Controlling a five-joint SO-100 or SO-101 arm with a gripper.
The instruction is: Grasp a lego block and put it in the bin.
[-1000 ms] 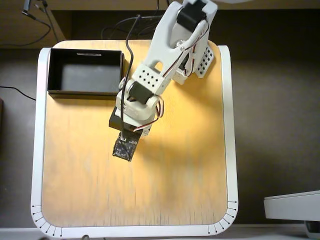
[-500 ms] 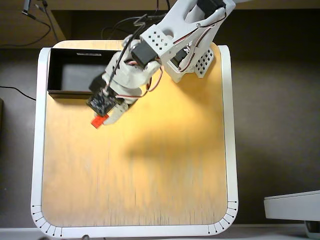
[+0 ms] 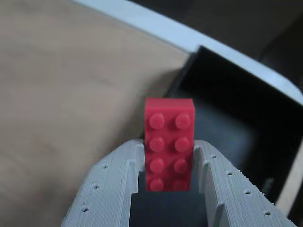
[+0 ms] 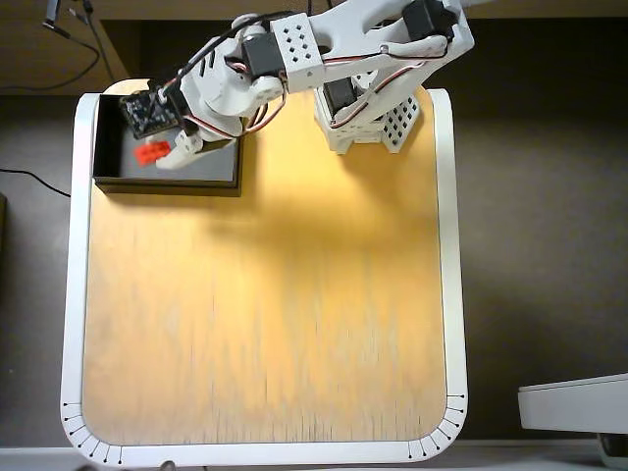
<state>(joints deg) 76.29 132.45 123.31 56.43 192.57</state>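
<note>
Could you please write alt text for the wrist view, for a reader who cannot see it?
A grey two-finger gripper holds a red lego block between its fingers, studs facing the camera. Behind it lie the black bin at right and the wooden table at left.

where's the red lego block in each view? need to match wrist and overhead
Wrist view: lego block at centre, clamped between the tool fingers, studs toward the camera.
Overhead view: lego block at upper left, held by the tool over the bin.
Shared landmark: the bin, at right in the wrist view, on the table's upper-left corner in the overhead view.
</note>
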